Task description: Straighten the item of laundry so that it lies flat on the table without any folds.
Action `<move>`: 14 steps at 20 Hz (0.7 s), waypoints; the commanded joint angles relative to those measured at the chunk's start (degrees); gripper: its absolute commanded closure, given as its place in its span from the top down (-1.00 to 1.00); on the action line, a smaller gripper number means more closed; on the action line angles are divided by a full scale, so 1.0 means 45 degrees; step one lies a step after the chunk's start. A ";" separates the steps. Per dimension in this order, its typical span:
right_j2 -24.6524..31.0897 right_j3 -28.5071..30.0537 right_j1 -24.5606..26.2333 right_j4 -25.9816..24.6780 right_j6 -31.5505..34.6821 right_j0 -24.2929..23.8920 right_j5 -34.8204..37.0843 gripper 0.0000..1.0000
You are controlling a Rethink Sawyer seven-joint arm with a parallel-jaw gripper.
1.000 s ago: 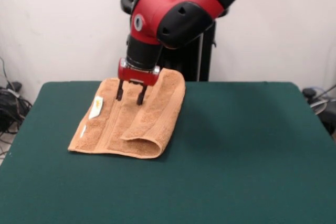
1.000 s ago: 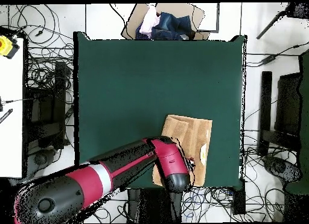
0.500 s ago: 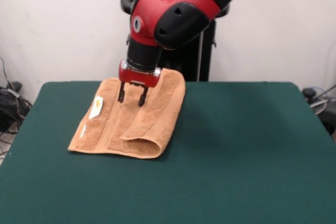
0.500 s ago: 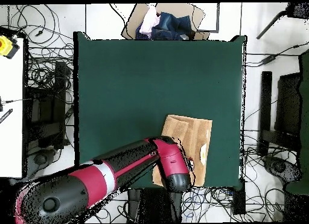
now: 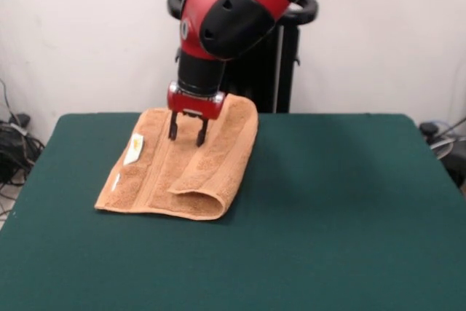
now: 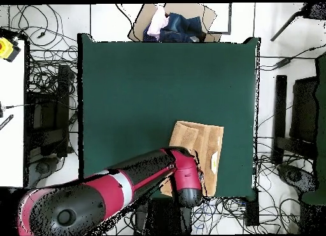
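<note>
A: Gripper (image 5: pixel 188 136) pointing straight down over the far part of the towel (image 5: pixel 182 169); two black fingers (image 5: pixel 173 130) spread apart, nothing between them. Tips close above the cloth; contact not resolvable from the front view. In the overhead view, hidden under the arm's wrist.

B: Towel location?

A: On the table (image 5: pixel 328 209), front view: left of centre, reaching to the far edge. Overhead view: towel (image 6: pixel 202 147) in the lower right part of the green top (image 6: pixel 140 93), near the right and bottom edges.

B: Orientation?

A: Long axis running near-to-far in the front view, slightly skewed, far end leaning right. Not flat: right-hand side doubled over along the long axis, rounded fold open at the near end. Left strip single-layer, band stripes running lengthwise there.

B: Counts?

A: One towel. One gripper. One large white tag (image 5: pixel 133 148) on the left strip, plus one smaller white mark (image 5: pixel 115 182) nearer the front corner.

B: Containers?

A: One cardboard box (image 6: pixel 175 20) beyond the table's top edge in the overhead view, holding dark blue and pale pink cloth. Cables (image 6: pixel 44 74) across the floor around the table.
</note>
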 commanded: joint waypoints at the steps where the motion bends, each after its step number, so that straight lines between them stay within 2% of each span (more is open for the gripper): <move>1: 0.2771 0.0345 -0.0464 0.1371 -0.2172 -0.0218 -0.0232 1.00; 14: 0.2951 0.0595 -0.0791 0.1601 -0.2238 -0.0091 0.0138 1.00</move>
